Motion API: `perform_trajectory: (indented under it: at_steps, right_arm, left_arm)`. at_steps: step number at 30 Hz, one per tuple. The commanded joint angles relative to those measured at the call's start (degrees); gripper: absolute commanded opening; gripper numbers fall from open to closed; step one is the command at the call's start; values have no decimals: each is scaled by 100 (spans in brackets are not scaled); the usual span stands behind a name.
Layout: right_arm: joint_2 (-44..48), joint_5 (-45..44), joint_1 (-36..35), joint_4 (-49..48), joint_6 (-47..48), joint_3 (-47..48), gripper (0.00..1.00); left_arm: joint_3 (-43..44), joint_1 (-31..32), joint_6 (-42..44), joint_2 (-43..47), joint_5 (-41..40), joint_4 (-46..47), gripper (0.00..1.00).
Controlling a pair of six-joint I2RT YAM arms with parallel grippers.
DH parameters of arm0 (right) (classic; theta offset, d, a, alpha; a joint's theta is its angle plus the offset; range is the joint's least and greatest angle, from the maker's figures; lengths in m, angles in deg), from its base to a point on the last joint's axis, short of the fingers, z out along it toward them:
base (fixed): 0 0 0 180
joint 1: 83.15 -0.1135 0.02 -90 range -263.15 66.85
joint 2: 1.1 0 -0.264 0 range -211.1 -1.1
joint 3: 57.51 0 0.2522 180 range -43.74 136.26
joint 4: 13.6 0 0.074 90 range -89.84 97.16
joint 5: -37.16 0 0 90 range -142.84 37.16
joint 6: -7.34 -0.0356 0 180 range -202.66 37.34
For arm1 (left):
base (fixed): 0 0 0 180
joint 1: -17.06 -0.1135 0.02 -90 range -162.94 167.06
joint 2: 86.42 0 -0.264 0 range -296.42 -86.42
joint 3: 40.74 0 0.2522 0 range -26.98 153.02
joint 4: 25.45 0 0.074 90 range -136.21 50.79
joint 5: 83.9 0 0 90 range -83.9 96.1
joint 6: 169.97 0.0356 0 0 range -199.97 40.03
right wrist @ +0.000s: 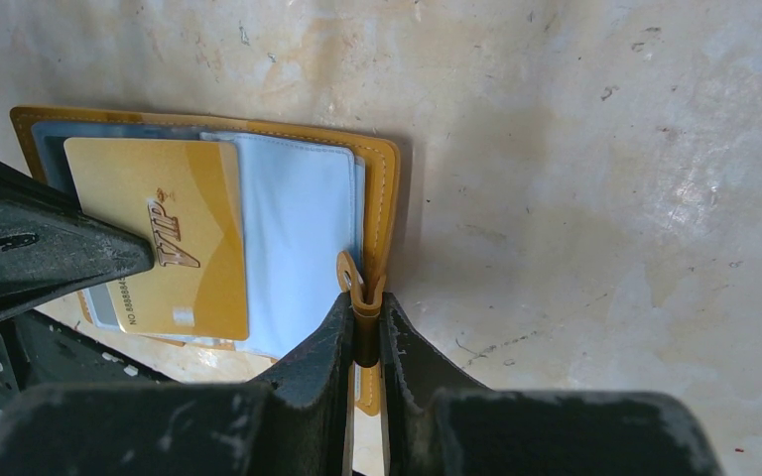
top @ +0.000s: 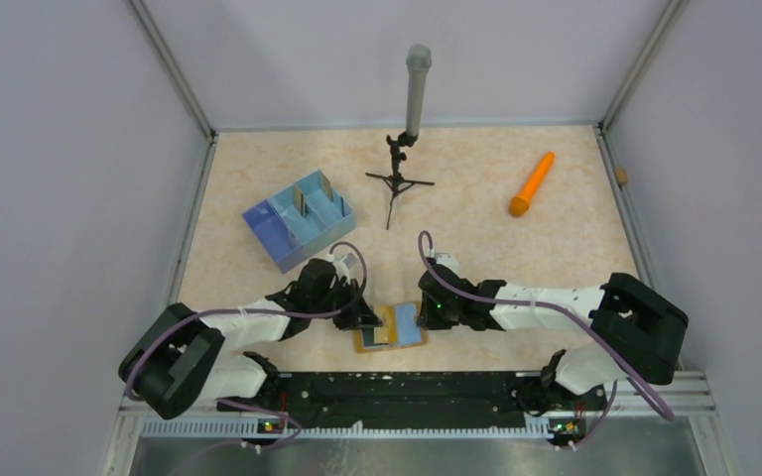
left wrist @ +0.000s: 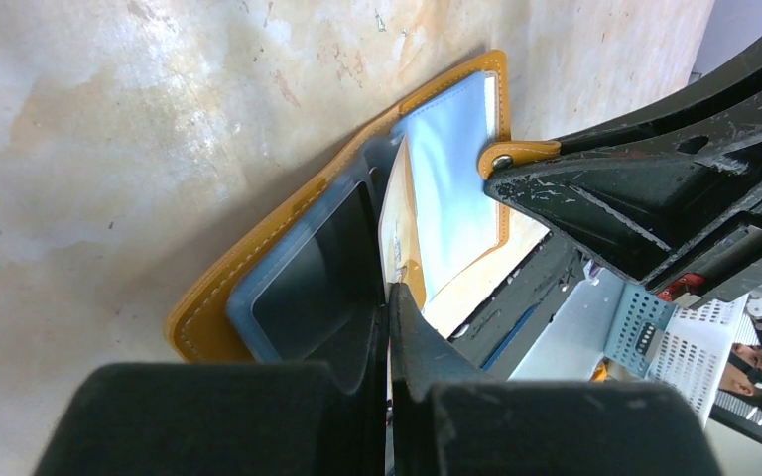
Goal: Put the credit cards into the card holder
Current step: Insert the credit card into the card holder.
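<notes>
The mustard-orange card holder (top: pixel 394 327) lies open near the table's front edge, its greyish-blue pockets facing up. My left gripper (top: pixel 365 317) is shut on a gold card (right wrist: pixel 174 238) marked VIP and holds it over the holder's left half (right wrist: pixel 35 124). In the left wrist view (left wrist: pixel 389 293) the card (left wrist: pixel 398 223) shows edge-on above a dark pocket (left wrist: pixel 308 278). I cannot tell whether it is inside a pocket. My right gripper (top: pixel 427 309) is shut on the holder's snap tab (right wrist: pixel 361 296) at its right edge, and the tab also shows in the left wrist view (left wrist: pixel 516 154).
A blue divided tray (top: pixel 276 236) stands at the back left with two more cards (top: pixel 300 202) upright in it. A small tripod with a grey microphone (top: pixel 416 84) stands at the back centre. An orange cone-shaped stick (top: pixel 532 184) lies at the back right.
</notes>
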Motion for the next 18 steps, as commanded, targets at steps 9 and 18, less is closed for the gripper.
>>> perform_trajectory:
  at_steps: [9,18]
  right_arm:
    - [5,-213,-47,248,22,85,0]
    - [15,-216,-52,252,22,80,0]
  left_arm:
    - [214,-143,685,-224,-236,-769,0]
    - [344,-151,926,-256,-296,-1047,0]
